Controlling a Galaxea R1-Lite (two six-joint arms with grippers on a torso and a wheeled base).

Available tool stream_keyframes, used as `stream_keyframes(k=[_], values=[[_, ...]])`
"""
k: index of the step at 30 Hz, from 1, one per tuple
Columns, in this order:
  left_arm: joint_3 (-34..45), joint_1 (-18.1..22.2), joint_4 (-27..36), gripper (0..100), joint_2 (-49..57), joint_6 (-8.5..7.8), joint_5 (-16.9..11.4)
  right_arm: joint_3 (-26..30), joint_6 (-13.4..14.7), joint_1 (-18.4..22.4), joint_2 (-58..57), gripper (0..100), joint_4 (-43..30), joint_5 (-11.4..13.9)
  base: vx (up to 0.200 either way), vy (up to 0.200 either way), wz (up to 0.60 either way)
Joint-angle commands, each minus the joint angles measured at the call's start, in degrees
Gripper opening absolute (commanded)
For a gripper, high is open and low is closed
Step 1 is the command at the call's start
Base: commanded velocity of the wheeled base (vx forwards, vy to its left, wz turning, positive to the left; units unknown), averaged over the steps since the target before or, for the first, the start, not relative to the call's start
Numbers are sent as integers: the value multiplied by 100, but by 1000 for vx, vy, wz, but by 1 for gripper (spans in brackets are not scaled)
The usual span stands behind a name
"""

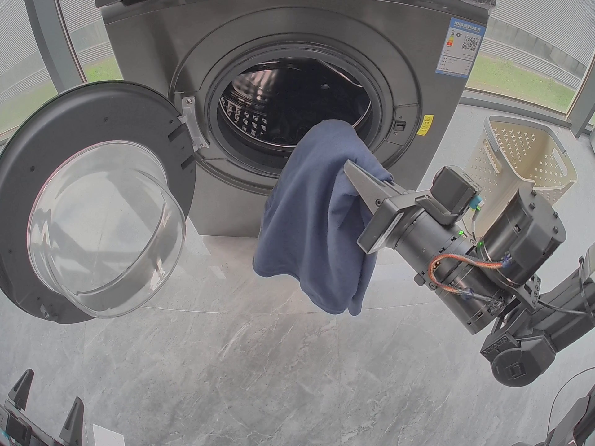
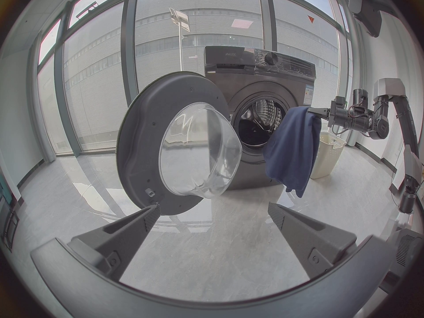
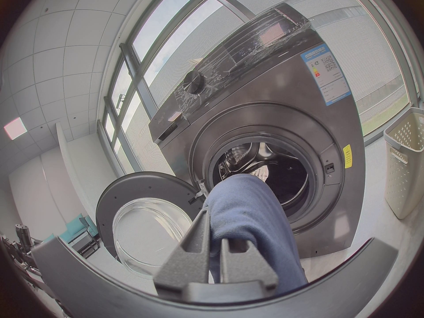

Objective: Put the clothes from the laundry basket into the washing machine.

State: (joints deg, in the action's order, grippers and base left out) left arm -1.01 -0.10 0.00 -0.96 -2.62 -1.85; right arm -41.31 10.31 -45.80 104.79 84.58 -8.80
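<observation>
The washing machine [image 1: 396, 51] stands with its round door [image 1: 93, 199] swung fully open to the left, so the drum opening [image 1: 291, 106] is clear to load. The right end effector [image 1: 356, 178] is clamped on a dark blue garment [image 1: 316, 218], probably a sweatshirt, with its fingers [image 3: 201, 244] pressed together on a fold of the cloth. It holds the garment just in front of the machine, level with the lower lip of the opening.

The top of the garment bunches at that lip, and the rest hangs down the machine's front panel, off the floor. None of it looks to be inside the drum yet. The left end effector [image 2: 212, 208] is well back from the machine, low and facing the door, with its fingers apart and nothing between them.

The laundry basket [image 1: 520, 156] sits beside the machine on the right. Its perforated inner walls show bare, but its bottom is hidden behind the arm, so I cannot tell whether more clothes wait there.

I judge this garment about halfway through its transfer: it is out of the basket and at the machine. It has yet to be pushed through the opening and released. A pale shape deep in the drum may be cloth or part of the drum; I cannot say which.
</observation>
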Motion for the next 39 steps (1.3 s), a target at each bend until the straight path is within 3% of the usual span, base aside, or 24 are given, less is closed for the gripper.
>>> stream_keyframes(k=[1,8,11,12,13,16,19,22,28,29,31,39], values=[[101,1,-9,100,88,16,1,-61,-3,18,59,0,-3,19,0,0,0],[101,10,-53,100,88,-63,-43,-386,6,-8,156,0,-47,116,0,0,0],[-813,-8,-1002,100,-27,385,-175,-527,6,-34,191,0,-82,116,0,0,0],[-1006,-17,-1037,100,-71,429,-228,-553,6,-52,200,0,-91,116,0,0,0],[-1367,-34,-765,100,-422,420,-518,-667,-3,-52,235,0,-108,116,0,0,0],[-1367,-52,-158,100,-1046,368,-1406,-1037,6,-25,446,0,-108,107,0,0,0],[-1182,-8,-299,100,-1890,350,-2188,-1309,6,-8,578,0,-161,98,0,0,0],[-1077,-105,-747,100,-2672,350,-2618,-1406,15,1,604,0,-302,63,0,0,0],[-945,-474,-1626,100,-3938,280,-2706,-1669,15,1,613,0,-460,80,0,0,0],[-927,-878,-2171,100,-4606,359,-2662,-1854,23,10,613,0,-486,124,0,0,0],[-918,-1115,-2602,100,-5203,359,-2636,-1968,50,45,622,0,-530,133,0,0,0],[-1094,-1616,-3771,100,-7058,350,-2566,-2311,59,142,692,0,-671,124,0,0,0]])
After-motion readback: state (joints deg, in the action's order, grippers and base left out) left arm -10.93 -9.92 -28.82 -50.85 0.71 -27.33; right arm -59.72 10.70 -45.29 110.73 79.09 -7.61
